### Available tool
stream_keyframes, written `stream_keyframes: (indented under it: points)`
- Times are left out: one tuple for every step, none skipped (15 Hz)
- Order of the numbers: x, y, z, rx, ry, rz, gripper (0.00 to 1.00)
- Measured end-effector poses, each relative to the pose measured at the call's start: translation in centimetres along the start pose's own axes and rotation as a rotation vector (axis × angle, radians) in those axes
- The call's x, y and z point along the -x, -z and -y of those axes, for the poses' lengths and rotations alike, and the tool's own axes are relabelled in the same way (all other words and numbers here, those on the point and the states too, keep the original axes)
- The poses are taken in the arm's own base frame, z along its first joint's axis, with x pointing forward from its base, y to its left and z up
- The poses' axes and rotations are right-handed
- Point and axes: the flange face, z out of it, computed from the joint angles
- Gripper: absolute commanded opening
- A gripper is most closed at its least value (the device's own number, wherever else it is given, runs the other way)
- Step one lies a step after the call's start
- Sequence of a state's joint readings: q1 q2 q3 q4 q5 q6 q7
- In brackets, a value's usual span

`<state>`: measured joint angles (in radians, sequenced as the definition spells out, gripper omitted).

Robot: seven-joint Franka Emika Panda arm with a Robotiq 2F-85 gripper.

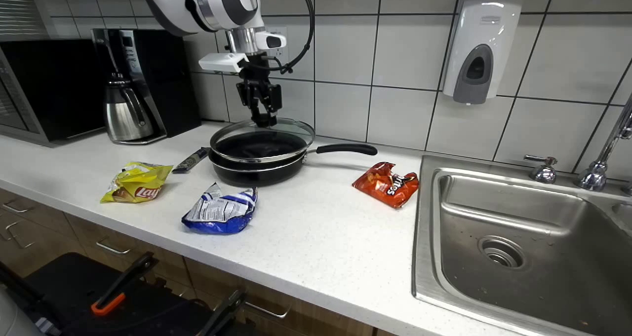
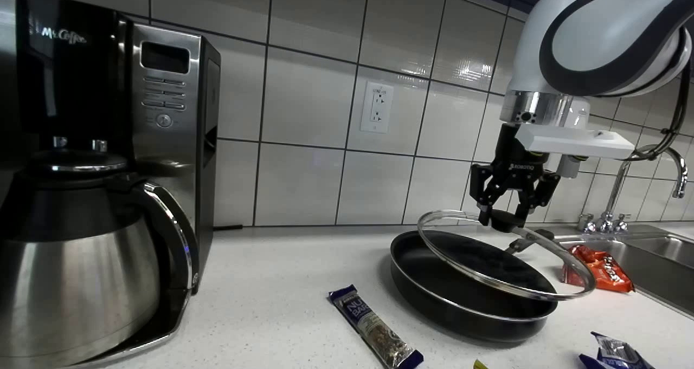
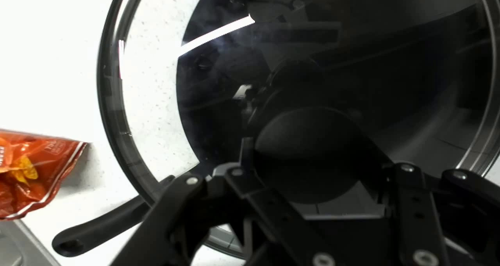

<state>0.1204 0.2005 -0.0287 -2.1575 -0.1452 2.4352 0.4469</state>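
My gripper (image 2: pixel 504 217) is shut on the black knob (image 3: pixel 308 152) of a clear glass lid (image 2: pixel 488 258) with a metal rim. The lid also shows in an exterior view (image 1: pixel 256 146). It is held over a black frying pan (image 2: pixel 461 315), a little above the pan's rim and off-centre, reaching past the rim on the side of the red bag. I cannot tell whether any part of the lid's edge touches the pan. The pan's black handle (image 1: pixel 345 149) points toward the sink; in the wrist view the handle (image 3: pixel 101 225) shows at lower left. The fingers hide part of the knob.
A snack bar (image 2: pixel 374 328), a yellow Lay's bag (image 1: pixel 138 182), a blue bag (image 1: pixel 222 212) and a red Doritos bag (image 1: pixel 387 184) lie on the white counter (image 1: pixel 316 237). A metal sink (image 1: pixel 427 227), coffee maker (image 2: pixel 173 103), tiled wall and soap dispenser (image 1: pixel 481 45) surround it.
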Motion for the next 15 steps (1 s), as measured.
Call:
stream_keyframes:
  points:
    - [0.3, 0.1, -0.3, 0.002, -0.015, 0.002, 0.39]
    - [0.6, 0.1, -0.7, 0.004, -0.031, 0.005, 0.39]
    - [0.9, 0.2, -1.1, 0.005, -0.046, 0.006, 0.39]
    - [1.2, 0.3, -1.6, 0.008, -0.064, 0.008, 0.39]
    - [1.4, 0.4, -2.1, 0.012, -0.081, 0.009, 0.39]
    - [1.6, 0.5, -2.6, 0.017, -0.099, 0.008, 0.39]
    - [1.8, 0.5, -3.2, 0.022, -0.119, 0.008, 0.39]
    - [2.0, 0.6, -3.7, 0.026, -0.138, 0.007, 0.39]
    - [2.2, 0.7, -4.2, 0.029, -0.154, 0.007, 0.39]
    - [2.4, 0.8, -4.8, 0.032, -0.167, 0.007, 0.39]
    - [2.6, 0.9, -5.4, 0.035, -0.176, 0.008, 0.39]
    - [2.8, 1.0, -6.0, 0.040, -0.185, 0.008, 0.39]
    - [3.1, 1.0, -6.7, 0.043, -0.193, 0.009, 0.39]
    - [3.4, 1.1, -7.4, 0.045, -0.204, 0.012, 0.39]
    - [3.7, 1.1, -8.2, 0.046, -0.217, 0.015, 0.39]
